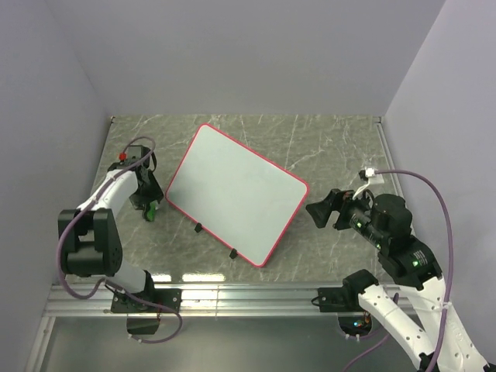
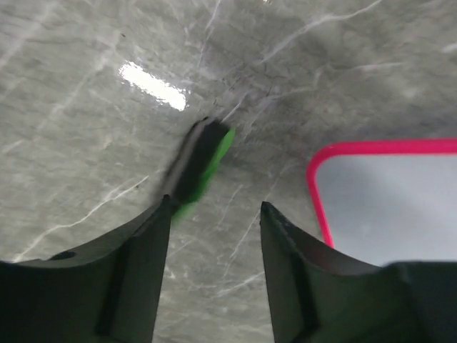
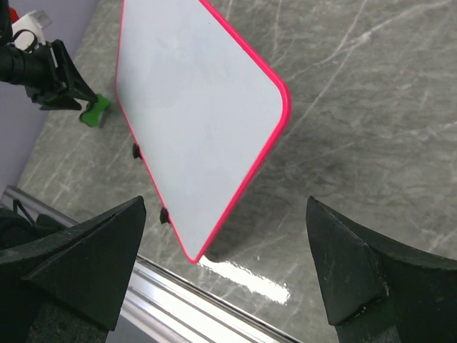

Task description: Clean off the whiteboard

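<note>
The whiteboard (image 1: 234, 191) stands propped up at a slant in the middle of the table, white with a red-pink frame and two small black clips on its near edge. Its surface looks clean. It also shows in the right wrist view (image 3: 193, 114), and its corner shows in the left wrist view (image 2: 389, 200). The green eraser (image 1: 152, 209) lies on the table left of the board. In the left wrist view the eraser (image 2: 203, 166) lies just beyond the left fingertip. My left gripper (image 2: 214, 207) is open and empty above the table. My right gripper (image 1: 319, 213) is open and empty, right of the board.
The marble-patterned tabletop (image 1: 325, 147) is walled at the back and both sides. A metal rail (image 1: 232, 296) runs along the near edge. A purple cable (image 1: 434, 194) loops over the right arm.
</note>
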`<move>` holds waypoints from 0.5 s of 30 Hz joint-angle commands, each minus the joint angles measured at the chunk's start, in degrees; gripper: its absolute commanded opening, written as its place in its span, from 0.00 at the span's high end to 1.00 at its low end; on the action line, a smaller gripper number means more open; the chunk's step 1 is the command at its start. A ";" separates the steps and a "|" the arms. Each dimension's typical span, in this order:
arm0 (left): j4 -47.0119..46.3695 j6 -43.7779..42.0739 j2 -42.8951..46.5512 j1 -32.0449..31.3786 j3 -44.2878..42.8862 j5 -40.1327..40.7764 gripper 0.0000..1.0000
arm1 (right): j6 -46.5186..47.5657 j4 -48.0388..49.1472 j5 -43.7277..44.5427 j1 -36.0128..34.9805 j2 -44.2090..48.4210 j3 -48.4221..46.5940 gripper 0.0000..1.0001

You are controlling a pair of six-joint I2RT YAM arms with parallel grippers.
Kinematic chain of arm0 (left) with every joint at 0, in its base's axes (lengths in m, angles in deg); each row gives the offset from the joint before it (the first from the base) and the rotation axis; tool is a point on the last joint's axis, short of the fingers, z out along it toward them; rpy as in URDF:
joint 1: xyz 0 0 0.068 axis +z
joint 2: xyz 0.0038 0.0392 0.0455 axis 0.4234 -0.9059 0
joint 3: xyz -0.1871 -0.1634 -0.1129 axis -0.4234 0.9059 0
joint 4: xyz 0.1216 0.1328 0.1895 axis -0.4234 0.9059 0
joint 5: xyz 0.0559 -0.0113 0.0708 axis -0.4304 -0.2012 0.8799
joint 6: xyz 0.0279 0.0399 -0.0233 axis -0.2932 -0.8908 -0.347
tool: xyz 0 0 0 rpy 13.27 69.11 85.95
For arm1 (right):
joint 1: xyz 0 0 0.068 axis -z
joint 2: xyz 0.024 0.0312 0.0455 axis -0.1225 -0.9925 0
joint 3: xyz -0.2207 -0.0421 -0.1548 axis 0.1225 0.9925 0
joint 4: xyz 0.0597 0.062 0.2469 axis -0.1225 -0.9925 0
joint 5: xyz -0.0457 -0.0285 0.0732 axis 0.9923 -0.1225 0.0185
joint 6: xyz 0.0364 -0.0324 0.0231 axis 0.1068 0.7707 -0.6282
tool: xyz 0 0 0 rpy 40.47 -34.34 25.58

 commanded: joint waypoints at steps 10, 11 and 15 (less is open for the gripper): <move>1.59 2.80 -0.77 0.15 -3.69 -0.70 0.05 | 4.04 -1.80 0.43 -0.27 -1.11 -3.47 0.00; 3.16 2.98 0.21 0.15 -4.66 -0.70 0.01 | 4.30 -1.97 0.52 -0.18 -1.46 -4.09 0.00; 6.76 2.72 4.95 0.15 -12.90 -0.09 0.01 | 4.66 -1.54 2.01 -0.27 -3.31 -7.43 0.00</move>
